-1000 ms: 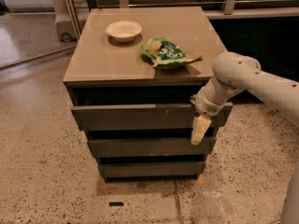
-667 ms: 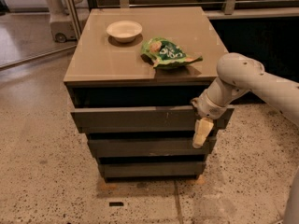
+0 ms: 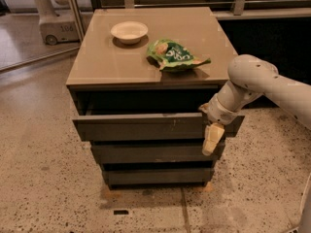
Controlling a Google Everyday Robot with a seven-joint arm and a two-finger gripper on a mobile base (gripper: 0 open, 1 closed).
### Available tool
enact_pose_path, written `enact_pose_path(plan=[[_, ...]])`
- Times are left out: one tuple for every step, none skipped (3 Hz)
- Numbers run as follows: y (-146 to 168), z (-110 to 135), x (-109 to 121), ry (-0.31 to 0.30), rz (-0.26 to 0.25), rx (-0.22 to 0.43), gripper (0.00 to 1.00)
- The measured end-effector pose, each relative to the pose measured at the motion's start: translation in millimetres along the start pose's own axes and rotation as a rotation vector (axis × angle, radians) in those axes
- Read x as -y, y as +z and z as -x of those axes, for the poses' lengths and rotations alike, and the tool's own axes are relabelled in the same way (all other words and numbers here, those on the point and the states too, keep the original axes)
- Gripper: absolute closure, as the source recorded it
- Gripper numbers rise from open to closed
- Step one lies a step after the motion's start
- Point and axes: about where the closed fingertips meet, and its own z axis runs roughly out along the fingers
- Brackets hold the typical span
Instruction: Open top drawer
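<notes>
The gripper (image 3: 212,140), grip unclear, sits at the right end of the flat top drawer (image 3: 141,128); crinkly green bag (image 3: 176,56) and round white bowl (image 3: 129,31) lie up-left.

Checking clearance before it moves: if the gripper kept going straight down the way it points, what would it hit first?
Probably the speckled floor. The gripper hangs at the top drawer's right end, seemingly in front of the lower drawer fronts, though depth is unclear.
</notes>
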Motion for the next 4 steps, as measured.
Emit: enact_pose_path(plan=[[-14, -3, -34, 0.019, 0.054, 0.011, 0.0], [-25, -4, -68, 0.037, 0.117, 0.015, 0.0], [-33, -4, -95, 0.046, 0.185, -0.001, 0.0], [-33, -4, -95, 0.046, 0.185, -0.001, 0.0]])
